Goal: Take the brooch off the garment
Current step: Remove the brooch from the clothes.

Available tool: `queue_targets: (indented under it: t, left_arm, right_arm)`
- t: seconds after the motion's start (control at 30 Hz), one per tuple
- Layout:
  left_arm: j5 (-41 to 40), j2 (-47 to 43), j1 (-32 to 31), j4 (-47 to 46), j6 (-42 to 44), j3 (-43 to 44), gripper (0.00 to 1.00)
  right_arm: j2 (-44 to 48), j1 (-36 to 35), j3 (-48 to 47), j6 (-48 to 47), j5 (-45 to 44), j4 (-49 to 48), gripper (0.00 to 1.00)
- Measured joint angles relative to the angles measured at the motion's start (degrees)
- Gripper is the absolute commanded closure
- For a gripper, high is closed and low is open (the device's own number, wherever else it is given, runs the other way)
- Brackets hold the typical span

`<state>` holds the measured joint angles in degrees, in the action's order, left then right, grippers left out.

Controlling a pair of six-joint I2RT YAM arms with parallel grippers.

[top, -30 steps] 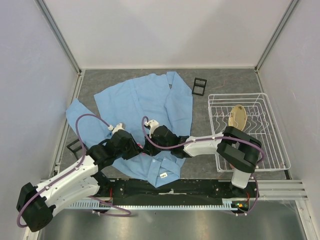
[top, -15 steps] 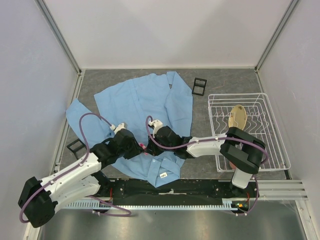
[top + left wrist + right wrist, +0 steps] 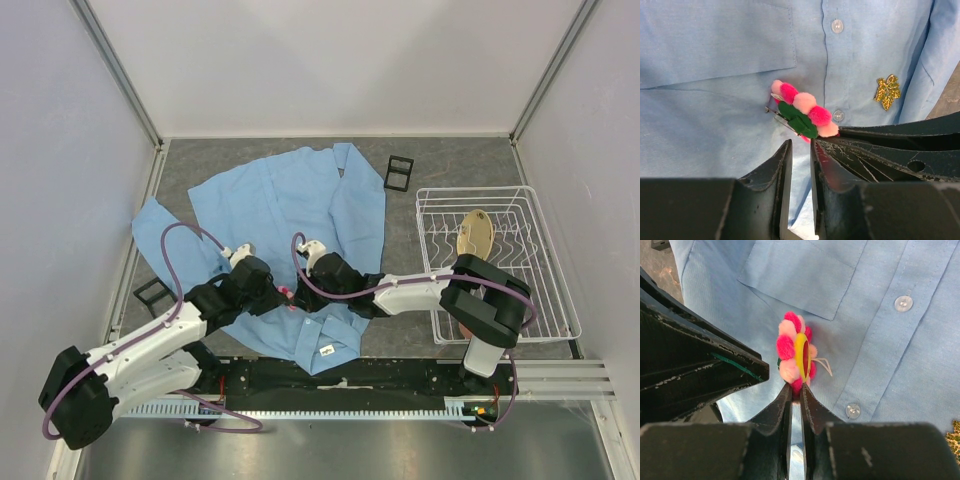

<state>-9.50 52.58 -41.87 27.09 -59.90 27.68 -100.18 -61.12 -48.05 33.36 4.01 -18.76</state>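
The garment [image 3: 300, 200] lies spread on the counter [image 3: 450, 160], collar at the near edge. The left arm stretches low from the near left. The right arm's forearm runs leftward over the collar end. Both meet at the brooch [image 3: 796, 356], beside the chest pocket. It stands on edge off the cloth, its face turned right and its green back left. The right gripper [image 3: 796, 386] has its jaws clenched on the lowest petal. The left gripper [image 3: 800, 142] has its jaws nearly together just left of the brooch; whether they grasp it I cannot tell.
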Motion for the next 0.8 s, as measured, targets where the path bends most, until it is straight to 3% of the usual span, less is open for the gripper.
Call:
queue_targets:
  t: [0.8]
  left_arm:
    - [2.43,6.27,3.63,-5.62,-0.02,-2.95,0.78]
  right_arm:
    - [0.00,0.02,1.79,-0.15,0.31,-0.04,0.83]
